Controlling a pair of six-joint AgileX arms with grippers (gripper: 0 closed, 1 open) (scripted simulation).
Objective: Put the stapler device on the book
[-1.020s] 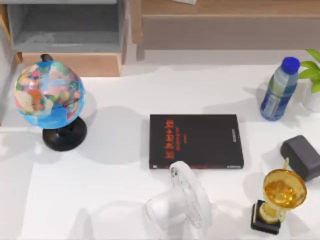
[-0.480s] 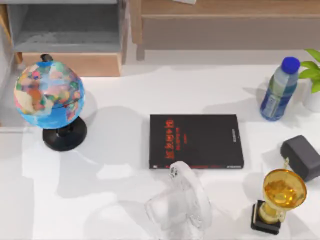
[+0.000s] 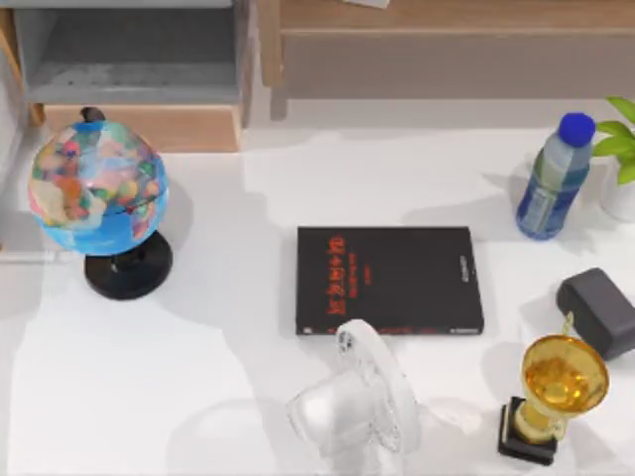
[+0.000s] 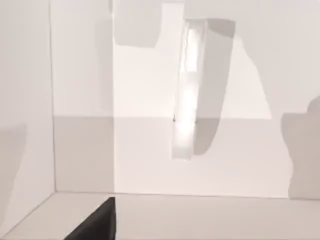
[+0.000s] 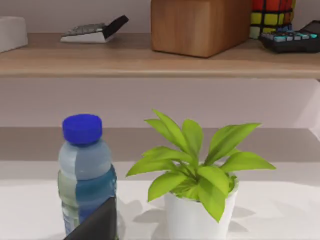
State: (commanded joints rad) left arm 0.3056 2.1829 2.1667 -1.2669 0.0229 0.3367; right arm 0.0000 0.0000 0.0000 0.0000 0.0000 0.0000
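trophy cup (image 3: 564, 375): nearest container, gold bowl on a black base, front right of the table; nothing visible inside.
bottle (image 3: 552, 180): clear, blue cap, blue label, back right; upright, and in the right wrist view (image 5: 86, 175) it stands just beside the pot.
pot (image 5: 199, 216): white, holds a green leafy plant (image 5: 197, 160); far right edge in the top view.
grey cubby (image 3: 129, 50): open compartment at the back left, inside looks bare.
fan (image 3: 359, 402): white, front centre, its top rim overlaps the book's near edge in the top view.
book (image 3: 389, 280): black, red lettering, flat mid-table; cover bare.
stapler device (image 4: 187, 90): likely the dark grey block at the right edge in the top view; not on the book.
dark grey block (image 3: 598, 310): right edge, just behind the trophy.
globe (image 3: 97, 188): on a black stand, left side, well apart from the book.
left gripper (image 4: 95, 225): 1 dark part at the frame edge, in front of the white upright face with a handle-like bar; spread or pressed together, cannot tell.
right gripper (image 5: 97, 222): 1 dark part in front of the bottle; state cannot be told.
table (image 3: 248, 178): white, soft shadows.
wooden shelf (image 5: 160, 60): behind the table; carries a wooden box (image 5: 200, 25), calculator (image 5: 92, 31), colour cube (image 5: 270, 12).
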